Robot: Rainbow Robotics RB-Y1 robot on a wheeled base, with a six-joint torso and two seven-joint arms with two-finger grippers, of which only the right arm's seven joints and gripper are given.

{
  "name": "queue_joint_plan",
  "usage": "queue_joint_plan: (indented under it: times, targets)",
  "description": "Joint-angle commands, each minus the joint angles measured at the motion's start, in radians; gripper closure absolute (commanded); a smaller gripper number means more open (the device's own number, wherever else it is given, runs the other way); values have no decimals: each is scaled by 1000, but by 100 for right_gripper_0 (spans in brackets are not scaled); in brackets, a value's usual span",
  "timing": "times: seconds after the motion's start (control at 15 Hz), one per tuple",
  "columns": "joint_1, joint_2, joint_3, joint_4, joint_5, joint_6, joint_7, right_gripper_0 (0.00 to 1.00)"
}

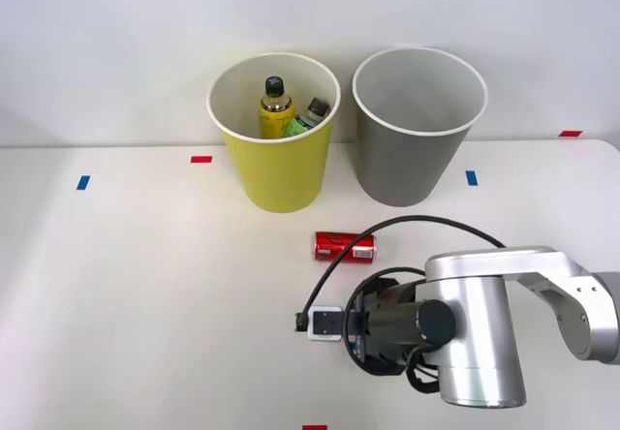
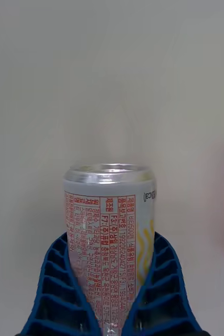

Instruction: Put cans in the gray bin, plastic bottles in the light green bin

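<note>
So the right gripper (image 2: 110,310) had its jaws clamped round the pale-labelled can (image 2: 109,236), while the red can (image 1: 344,246) lay sideways on the counter (image 1: 145,294) near the gray bin (image 1: 417,125).

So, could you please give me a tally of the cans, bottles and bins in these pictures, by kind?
Cans: 2, the red can lying on the table and the pale-labelled can between the right pincer fingers.
Bottles: 2, yellow bottle and green bottle, both in the light green bin.
Bins: 2, with the gray bin.
Total: 6
</note>
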Motion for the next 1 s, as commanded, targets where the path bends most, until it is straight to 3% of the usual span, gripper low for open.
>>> queue_joint_plan:
  times: [0.07,0.27,0.47,0.6,1.0]
  targets:
    - [7,-24,0,-20,27,-13,-9,100]
    - [31,-74,-26,-74,65,-39,-86,100]
    - [106,-134,-137,-161,68,-39,-141,100]
    - [169,-153,-233,-198,68,-39,-148,100]
    - [468,-151,-638,-313,68,-41,-148,100]
